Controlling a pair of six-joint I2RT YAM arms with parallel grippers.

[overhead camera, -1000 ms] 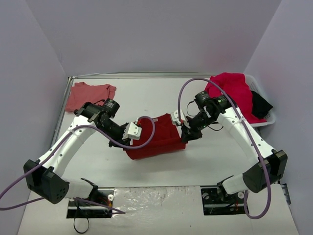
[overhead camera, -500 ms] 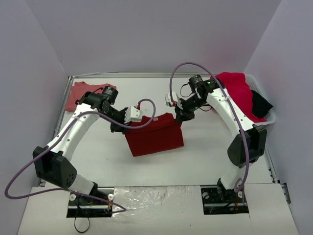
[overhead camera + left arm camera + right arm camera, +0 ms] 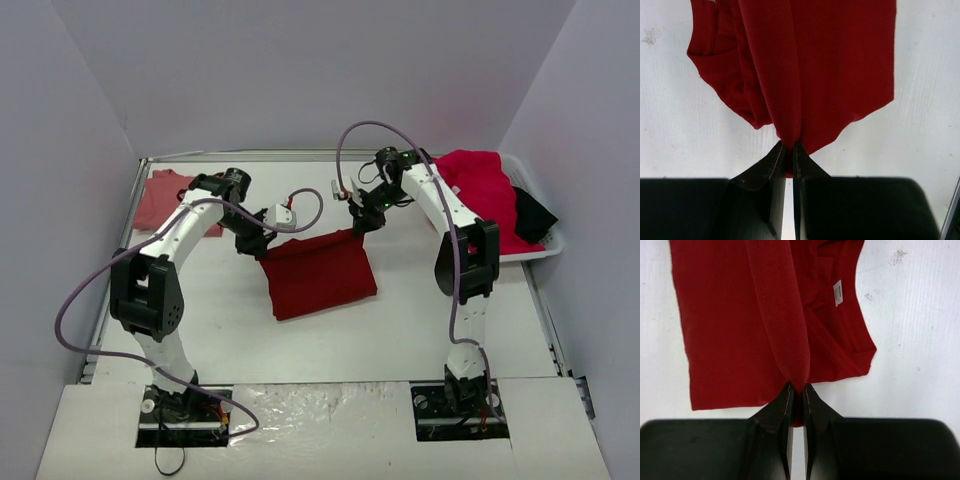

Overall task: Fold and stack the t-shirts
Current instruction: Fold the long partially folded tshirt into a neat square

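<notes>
Pinching the dark crimson t-shirt (image 3: 318, 272) with both claws, one at each end of a single edge. Left gripper (image 3: 789, 145) clamped tight on a bunched ridge of cloth, jaws pressed together with no gap. Right gripper (image 3: 796, 386) clamped the same way, with a ridge of cloth running straight out from its tips. Beyond both sets of fingertips, spread flat on the table (image 3: 400, 330) as a rough rectangle; between the two claws, drawn fairly straight. Ahead and to the right of the right claw's tips, a small white label (image 3: 837, 292) by the neckline. Ahead and to the left of the left claw's tips, a tucked sleeve (image 3: 710, 35).

Well off to the left of the left gripper, the salmon-pink t-shirt (image 3: 160, 195), lying flat. Near the right gripper's right side, the raspberry t-shirt (image 3: 480, 190), heaped in the white basket (image 3: 545, 245).

Probably partway into a fold of the crimson one. To do it well:
- Hold both pinches firm.
- Lift only enough to clear the layer beneath.
- Carry both ends at an even pace, with the held edge taut and parallel to the opposite edge.
- Lay edge on edge, then let go with both claws together.
- Watch for the sleeve slipping out, and for the lower layer dragging along.
</notes>
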